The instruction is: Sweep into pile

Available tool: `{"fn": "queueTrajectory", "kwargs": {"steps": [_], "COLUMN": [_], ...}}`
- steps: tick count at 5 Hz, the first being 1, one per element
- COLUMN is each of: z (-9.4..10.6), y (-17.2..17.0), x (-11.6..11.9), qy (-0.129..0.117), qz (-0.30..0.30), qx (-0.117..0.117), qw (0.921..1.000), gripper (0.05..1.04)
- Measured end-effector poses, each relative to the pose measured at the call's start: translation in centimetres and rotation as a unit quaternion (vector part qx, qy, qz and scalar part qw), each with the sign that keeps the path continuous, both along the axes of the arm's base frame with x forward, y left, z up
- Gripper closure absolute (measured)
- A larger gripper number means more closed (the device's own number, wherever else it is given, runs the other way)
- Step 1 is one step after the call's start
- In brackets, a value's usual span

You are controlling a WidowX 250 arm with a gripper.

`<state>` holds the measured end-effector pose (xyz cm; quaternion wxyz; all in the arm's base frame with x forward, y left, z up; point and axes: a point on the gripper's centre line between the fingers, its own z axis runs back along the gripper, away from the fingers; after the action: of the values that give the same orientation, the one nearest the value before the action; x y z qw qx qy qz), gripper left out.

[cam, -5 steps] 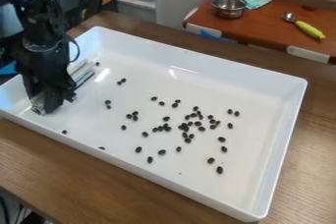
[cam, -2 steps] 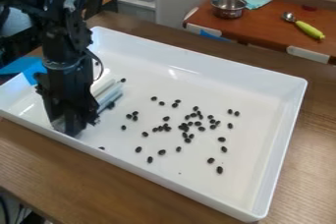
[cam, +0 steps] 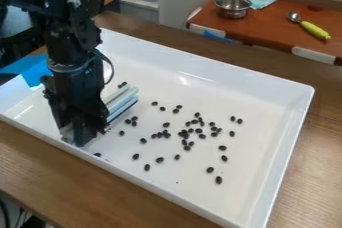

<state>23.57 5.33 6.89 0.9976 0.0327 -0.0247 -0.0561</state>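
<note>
Now pinching a pale sweeper (cam: 123,103) with the black tool (cam: 83,135), low inside the white tray (cam: 280,164) — just beside some of the scattered black beans (cam: 199,131).

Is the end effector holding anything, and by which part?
Apparently yes: the end effector seems to hold a pale sweeping tool. The tool's far end juts out; which part is gripped can't be told, as the grip is hidden.

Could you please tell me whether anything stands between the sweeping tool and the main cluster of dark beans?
Only a few loose beans lie between the tool and the cluster; no other obstacle is visible.
</note>
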Motion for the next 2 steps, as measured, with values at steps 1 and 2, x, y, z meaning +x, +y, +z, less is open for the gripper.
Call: {"fn": "queueTrajectory", "kwargs": {"steps": [1,2], "z": [-0.3,-1.3], "y": [-1.7,-2.7], "x": [0.3,0.9], "qy": [-0.004,-0.008], "qz": [-0.002,0.002], "qx": [0.003,0.020], "qw": [1.0000,0.9998], "gripper": [0.704,0.704]}}
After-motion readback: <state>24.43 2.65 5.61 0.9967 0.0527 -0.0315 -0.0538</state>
